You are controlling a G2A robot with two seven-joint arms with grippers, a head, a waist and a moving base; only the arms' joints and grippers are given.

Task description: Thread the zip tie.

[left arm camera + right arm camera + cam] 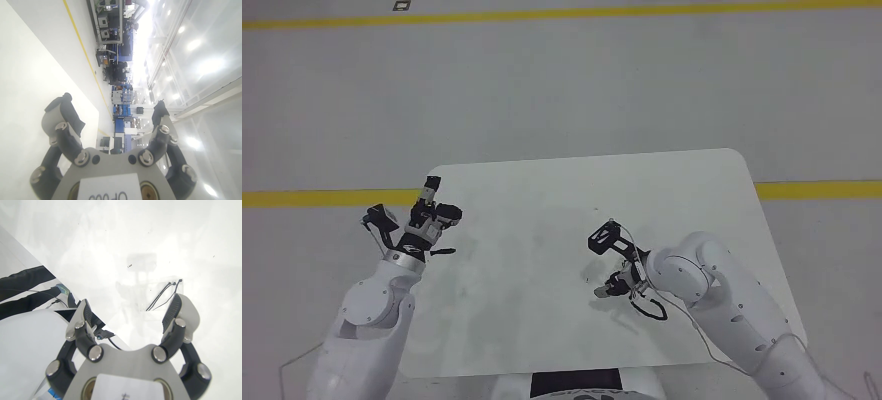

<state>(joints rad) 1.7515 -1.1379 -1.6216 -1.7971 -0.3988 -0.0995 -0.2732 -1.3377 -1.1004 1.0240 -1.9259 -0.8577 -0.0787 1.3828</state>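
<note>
the white table (542,220) has rounded corners. a clear tray (147,291) rests on its surface, with three black zip ties (158,296) inside.

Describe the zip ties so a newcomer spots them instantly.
On the white table, look just ahead of the open right hand. There lie thin black zip ties, side by side. Their small square heads set them apart from the scattered dark specks nearby.

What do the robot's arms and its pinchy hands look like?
The left arm and right arm are smooth, rounded white shells. Each gripper is a silver plate with black links, shiny bolts and a white label. The left gripper has black-wrapped fingers; the right gripper has black ribbed pads on pale grey backs. A thin black cable loops by the right wrist.
</note>
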